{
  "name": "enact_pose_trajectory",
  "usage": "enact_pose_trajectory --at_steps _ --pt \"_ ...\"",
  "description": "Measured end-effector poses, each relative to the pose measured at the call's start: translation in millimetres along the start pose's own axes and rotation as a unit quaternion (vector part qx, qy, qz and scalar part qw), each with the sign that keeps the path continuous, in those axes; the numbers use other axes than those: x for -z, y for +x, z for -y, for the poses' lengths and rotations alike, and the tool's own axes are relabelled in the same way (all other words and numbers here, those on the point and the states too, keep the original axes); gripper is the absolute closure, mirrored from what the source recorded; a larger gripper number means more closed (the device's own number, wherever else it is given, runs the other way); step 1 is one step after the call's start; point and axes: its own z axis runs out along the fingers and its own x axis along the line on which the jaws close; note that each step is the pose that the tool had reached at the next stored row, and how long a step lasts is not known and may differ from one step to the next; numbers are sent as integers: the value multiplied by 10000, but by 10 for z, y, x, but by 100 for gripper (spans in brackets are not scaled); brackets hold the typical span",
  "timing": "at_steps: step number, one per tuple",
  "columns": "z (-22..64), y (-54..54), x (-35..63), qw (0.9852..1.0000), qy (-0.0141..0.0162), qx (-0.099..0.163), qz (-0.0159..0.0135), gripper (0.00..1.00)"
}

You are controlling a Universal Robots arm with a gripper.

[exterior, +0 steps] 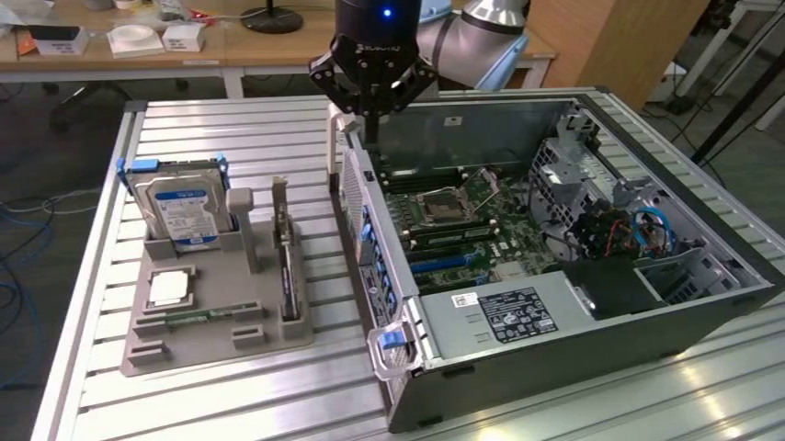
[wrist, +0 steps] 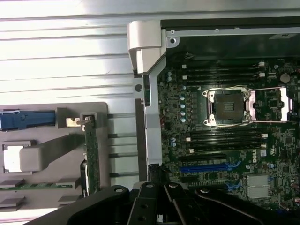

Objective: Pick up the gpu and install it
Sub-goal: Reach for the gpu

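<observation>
One black gripper (exterior: 368, 136), jaws pressed together on nothing, hangs above the tray-side wall of the open dark metal computer case (exterior: 552, 386). Toward the exterior view's left, the gpu (exterior: 286, 266) (a thin dark-green circuit card) stands on edge in the grey plastic holder tray (exterior: 153, 354), near the silver blue-labelled hard drive (exterior: 184, 216).

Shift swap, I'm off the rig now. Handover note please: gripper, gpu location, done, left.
Gripper: shut, holding nothing, hovering above the wall of the open PC case that faces the tray.
gpu: standing on edge in the gray holder tray, on the exterior view's left of the case, untouched.
Done: nothing visible. The blue slot on the motherboard is empty.
Left: gpu not yet picked up or installed.
</observation>
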Motion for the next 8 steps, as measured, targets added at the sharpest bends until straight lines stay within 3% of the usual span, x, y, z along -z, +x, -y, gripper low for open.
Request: enact_pose_trajectory --at_steps 8 --pt "6 71 -3 10000 0 0 0 89"
